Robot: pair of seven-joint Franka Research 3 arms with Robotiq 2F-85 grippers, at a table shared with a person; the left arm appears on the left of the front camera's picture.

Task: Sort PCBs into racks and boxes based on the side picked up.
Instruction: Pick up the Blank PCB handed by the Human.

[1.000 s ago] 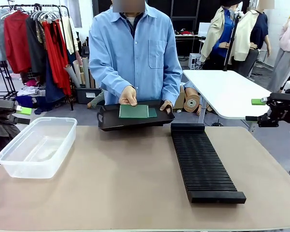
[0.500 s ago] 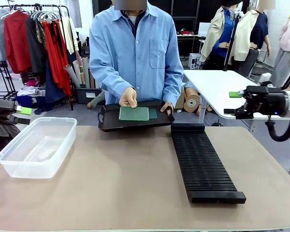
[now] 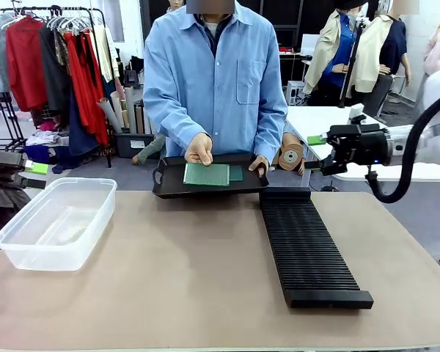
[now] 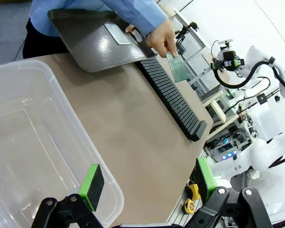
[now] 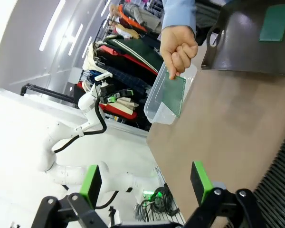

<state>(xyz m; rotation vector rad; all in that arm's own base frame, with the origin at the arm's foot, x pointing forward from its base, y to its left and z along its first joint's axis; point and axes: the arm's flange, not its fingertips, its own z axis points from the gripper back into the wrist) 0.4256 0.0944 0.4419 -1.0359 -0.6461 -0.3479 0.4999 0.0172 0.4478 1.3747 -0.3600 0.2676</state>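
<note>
PCB [image 3: 206,174] in person's hand [image 3: 199,149] — over tray [image 3: 173,182]

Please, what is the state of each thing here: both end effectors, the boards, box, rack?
Left end effector: open, holding nothing.
Right end effector: open, holding nothing.
Held PCB: pinched in the person's hand, off the tray.
Second PCB: lying flat on the tray.
Box: empty.
Rack: all slots empty.

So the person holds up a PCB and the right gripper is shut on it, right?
No: the right gripper is open and apart from the PCB; the person's hand alone holds it up, as the right wrist view shows.
</note>
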